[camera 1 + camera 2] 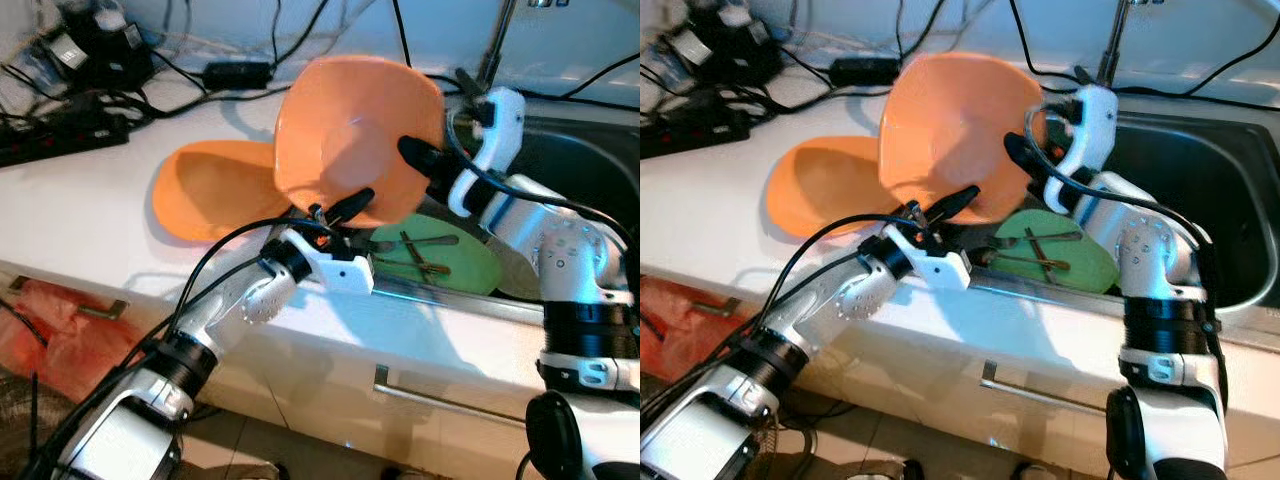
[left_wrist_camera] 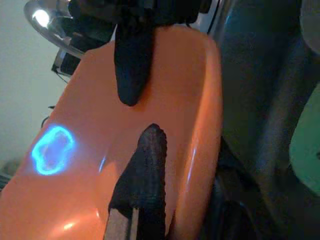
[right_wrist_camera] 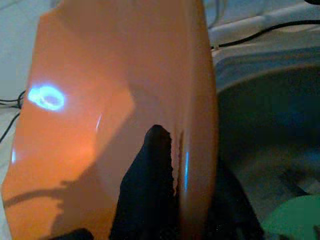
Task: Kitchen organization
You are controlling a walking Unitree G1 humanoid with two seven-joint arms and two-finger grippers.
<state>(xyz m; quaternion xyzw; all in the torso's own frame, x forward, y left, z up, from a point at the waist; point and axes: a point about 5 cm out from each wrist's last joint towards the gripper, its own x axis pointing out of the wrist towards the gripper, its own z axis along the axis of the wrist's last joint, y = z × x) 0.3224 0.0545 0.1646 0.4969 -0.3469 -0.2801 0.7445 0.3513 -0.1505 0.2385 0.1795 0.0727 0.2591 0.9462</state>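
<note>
Nearest, a metal drawer handle (image 1: 445,393) is seen on the white cabinet front below the white worktop (image 1: 70,215). Above it, the left tool (image 1: 338,208) is pinched on the lower rim of a large orange plastic bowl (image 1: 350,135), one black finger lying inside the bowl. The bowl is held tilted on edge, off the worktop, over the near lip of the dark steel sink (image 1: 575,160). Its right rim is pinched by the right tool (image 1: 418,158), with one finger (image 3: 150,190) pressed against the inner wall. Under the bowl, a round green plastic plate (image 1: 455,268) lies at the sink's edge with thin metal utensils (image 1: 418,252) on it. A second orange plastic dish (image 1: 210,190) rests flat on the worktop just left of the bowl. Farther back, black cables and a power strip (image 1: 60,135) lie along the wall.
</note>
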